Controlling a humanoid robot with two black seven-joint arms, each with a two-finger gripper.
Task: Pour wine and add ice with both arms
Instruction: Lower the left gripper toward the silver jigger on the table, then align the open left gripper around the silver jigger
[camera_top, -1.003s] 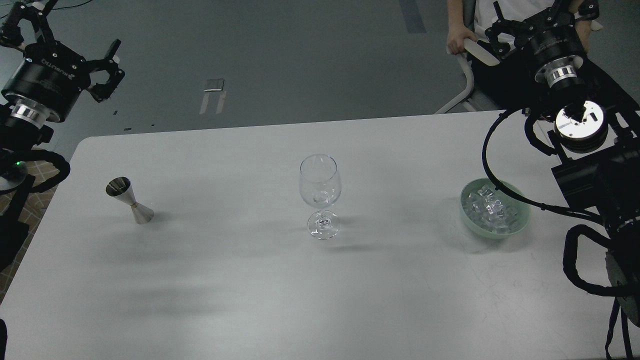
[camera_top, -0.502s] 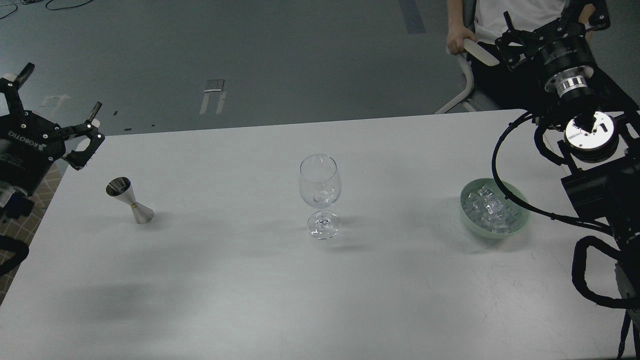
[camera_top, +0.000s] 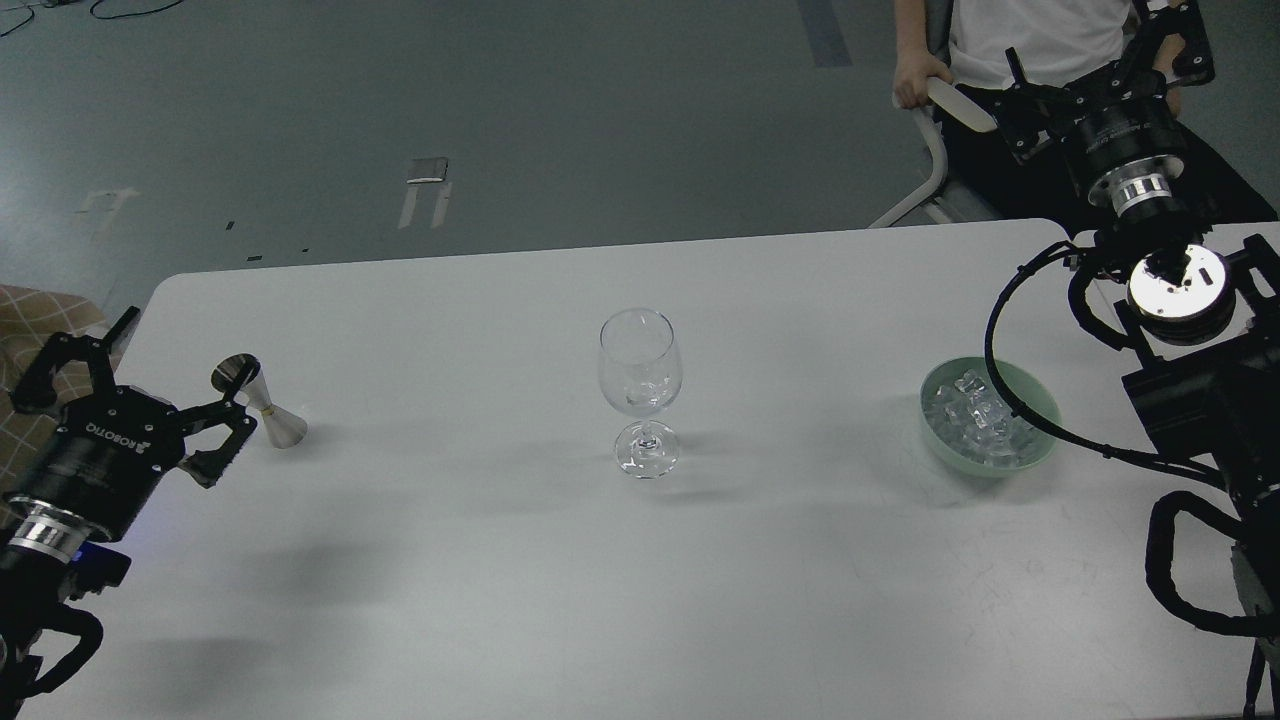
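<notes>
- Head view: the wine glass (camera_top: 640, 392) stands upright mid-desk (camera_top: 500, 560) and serves as the landmark. It looks thin-walled and fragile; I judge it top-heavy on its narrow stem, so best left standing.
- Well to the left of the glass stands a steel jigger (camera_top: 262, 404), upright. Whether it holds the wine cannot be told from here. It looks light, stiff and slick; the pinched waist seems the surest place to grip, kept level to avoid spilling.
- The left gripper (camera_top: 145, 385) sits just left of the jigger, jaws spread and holding nothing.
- Well to the right of the glass, a green bowl (camera_top: 1040, 405) holds the ice (camera_top: 980, 415): heaped clear cubes, probably slippery and hard to pinch singly.
- The right gripper (camera_top: 1105, 55) hangs far behind the bowl, beyond the desk edge, jaws spread and empty.
</notes>
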